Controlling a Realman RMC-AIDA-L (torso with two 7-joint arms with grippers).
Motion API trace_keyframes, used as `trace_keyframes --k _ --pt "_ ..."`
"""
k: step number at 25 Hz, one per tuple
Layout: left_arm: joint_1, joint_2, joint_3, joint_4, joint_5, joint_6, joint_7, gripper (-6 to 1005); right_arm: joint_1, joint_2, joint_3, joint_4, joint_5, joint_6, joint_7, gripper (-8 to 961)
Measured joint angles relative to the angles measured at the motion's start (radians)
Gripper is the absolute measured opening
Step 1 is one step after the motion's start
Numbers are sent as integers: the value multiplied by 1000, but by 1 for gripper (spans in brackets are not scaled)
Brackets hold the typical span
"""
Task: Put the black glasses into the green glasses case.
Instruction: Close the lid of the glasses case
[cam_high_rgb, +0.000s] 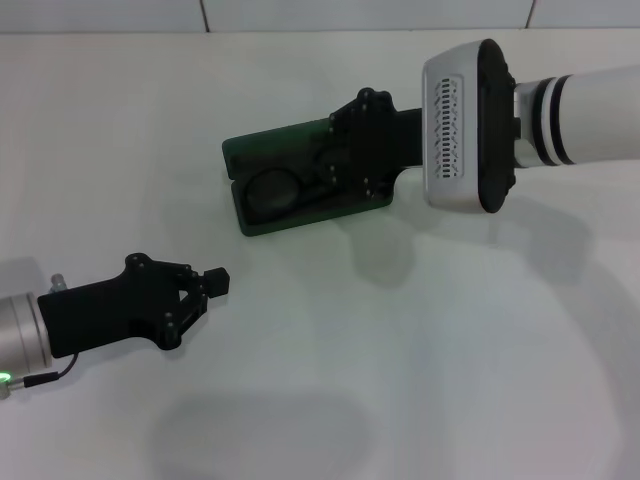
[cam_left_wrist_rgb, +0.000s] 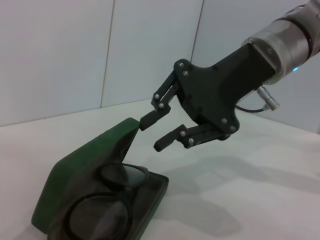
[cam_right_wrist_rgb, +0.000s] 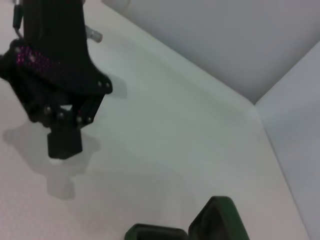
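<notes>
Inside, black glasses (cam_left_wrist_rgb: 107, 200); green glasses case (cam_left_wrist_rgb: 80, 165) unlabelled

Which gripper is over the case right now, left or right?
The right gripper, open, hangs at the green glasses case's raised lid, black glasses inside. The left gripper hovers apart above the table.

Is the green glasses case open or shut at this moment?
Open. The left wrist view shows the green glasses case with its lid raised and the black glasses lying inside; the right hand hovers open by the lid's edge.
</notes>
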Motion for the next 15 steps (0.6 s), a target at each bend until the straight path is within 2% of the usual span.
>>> trace_keyframes --k 4,5,6,7,9,10,11,12,15 --pt "0 2 -4 0 -4 12 -17 5 -65 -1 26 -47 64 -13 7 238" --pt "-2 2 -5 0 -6 17 -27 5 -128 -3 85 -76 118 -75 8 237" --pt "-5 2 -6 0 -7 21 -39 5 -128 -3 85 -76 118 -75 8 236" --pt "-11 1 -7 0 -8 23 -55 5 -157 -4 122 -81 139 -118 8 234" --pt "-25 -1 -7 1 -9 24 -81 5 -220 -5 235 -67 190 -256 8 232" --pt "-45 -3 -7 3 -10 23 -114 5 -261 -8 348 -13 223 -398 8 233" --pt "-45 -3 -7 3 -10 23 -114 5 -273 -10 391 16 231 -452 7 233" --pt "-56 -2 -8 3 -10 21 -129 5 -273 -10 391 16 231 -452 7 234" --pt "-83 0 -8 2 -10 7 -153 5 -305 -19 572 163 225 -623 -6 236"
